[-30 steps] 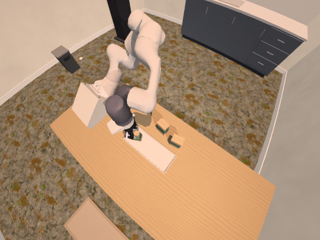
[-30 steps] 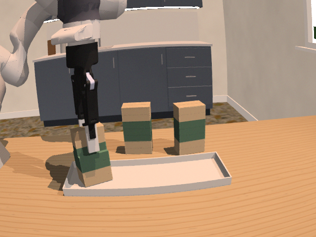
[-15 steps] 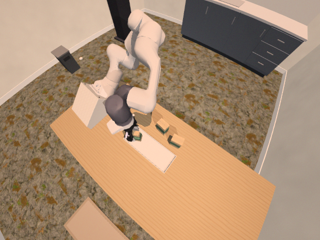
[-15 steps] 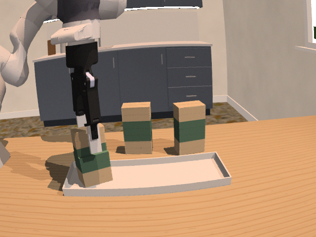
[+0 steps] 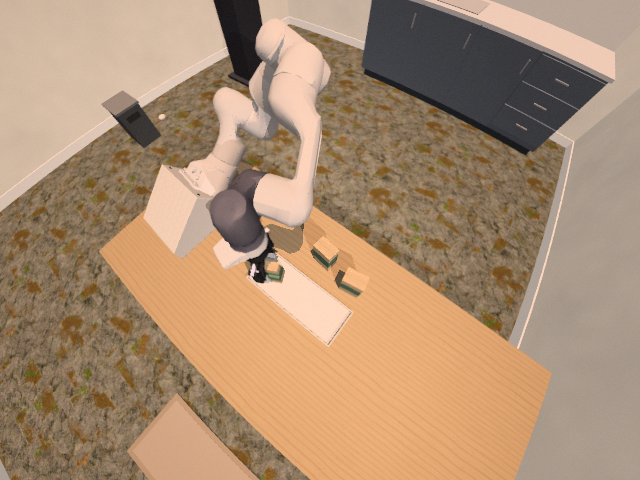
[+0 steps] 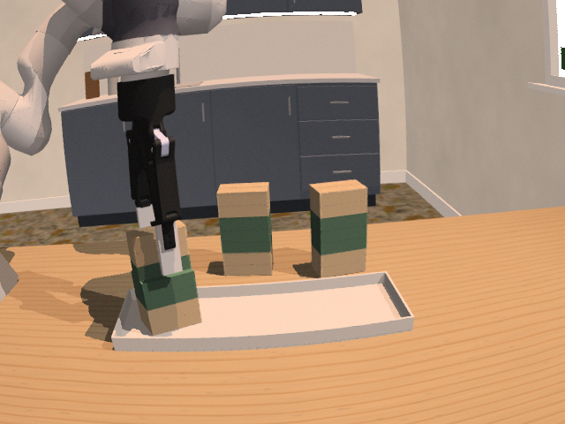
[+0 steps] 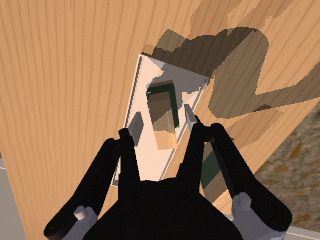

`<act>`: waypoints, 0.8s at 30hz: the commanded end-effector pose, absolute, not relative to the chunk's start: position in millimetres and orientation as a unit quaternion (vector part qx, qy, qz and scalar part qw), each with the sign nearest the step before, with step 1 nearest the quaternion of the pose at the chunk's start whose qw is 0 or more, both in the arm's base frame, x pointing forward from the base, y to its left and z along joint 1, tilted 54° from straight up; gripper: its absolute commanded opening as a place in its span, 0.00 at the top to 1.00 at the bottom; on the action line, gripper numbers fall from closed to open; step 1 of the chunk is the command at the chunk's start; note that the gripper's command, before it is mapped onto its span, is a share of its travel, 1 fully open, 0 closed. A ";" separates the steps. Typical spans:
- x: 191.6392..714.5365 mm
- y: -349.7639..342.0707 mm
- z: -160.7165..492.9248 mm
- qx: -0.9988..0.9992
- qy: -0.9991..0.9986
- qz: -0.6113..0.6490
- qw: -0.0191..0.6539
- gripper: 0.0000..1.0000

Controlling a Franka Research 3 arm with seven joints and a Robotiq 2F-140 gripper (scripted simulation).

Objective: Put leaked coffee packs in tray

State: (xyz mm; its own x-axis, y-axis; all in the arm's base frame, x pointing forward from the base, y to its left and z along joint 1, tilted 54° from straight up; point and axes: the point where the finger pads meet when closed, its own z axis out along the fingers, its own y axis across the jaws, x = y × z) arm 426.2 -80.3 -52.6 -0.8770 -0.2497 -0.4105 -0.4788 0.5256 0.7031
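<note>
From above, the pincer [image 5: 262, 268] hangs over the near end of the tray [image 5: 330, 320] on the desk [image 5: 403, 392], with a coffee pack [image 5: 274, 270] directly below it.

From the side, that pack [image 6: 165, 284] stands tilted inside the tray's left end; two other packs [image 6: 244, 228] [image 6: 338, 227] stand upright behind the tray.

At the wrist, the pincer is spread, its fingers either side of the pack [image 7: 164, 112], gripping nothing.

arm [image 5: 289, 103]: showing smooth, rounded cream-white links | wrist [image 5: 237, 214]: wearing a dark grey cylindrical cap over a white flange | gripper [image 6: 159, 255]: showing a boxy black body, black linked fingers [image 6: 169, 262] with pale grey pads, pale knuckle pins | jaws: standing parted
</note>
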 end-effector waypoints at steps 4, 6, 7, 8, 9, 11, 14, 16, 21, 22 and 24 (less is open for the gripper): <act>427.5 -81.5 -52.8 -0.212 0.864 0.437 0.134 0.45; 427.5 -81.5 -52.8 -0.212 0.864 0.437 0.134 0.45; 427.5 -81.5 -52.8 -0.212 0.864 0.437 0.134 0.45; 427.5 -81.5 -52.8 -0.212 0.864 0.437 0.134 0.45; 427.5 -81.5 -52.8 -0.212 0.864 0.437 0.134 0.45; 427.5 -81.5 -52.8 -0.212 0.864 0.437 0.134 0.45; 427.5 -81.5 -52.8 -0.212 0.864 0.437 0.134 0.45; 427.5 -81.5 -52.8 -0.212 0.864 0.437 0.134 0.45; 427.2 -85.9 -49.6 -0.212 0.864 0.437 0.134 0.45; 426.8 -93.9 -43.9 -0.212 0.864 0.437 0.134 0.45; 425.5 -116.5 -27.7 -0.212 0.864 0.437 0.134 0.45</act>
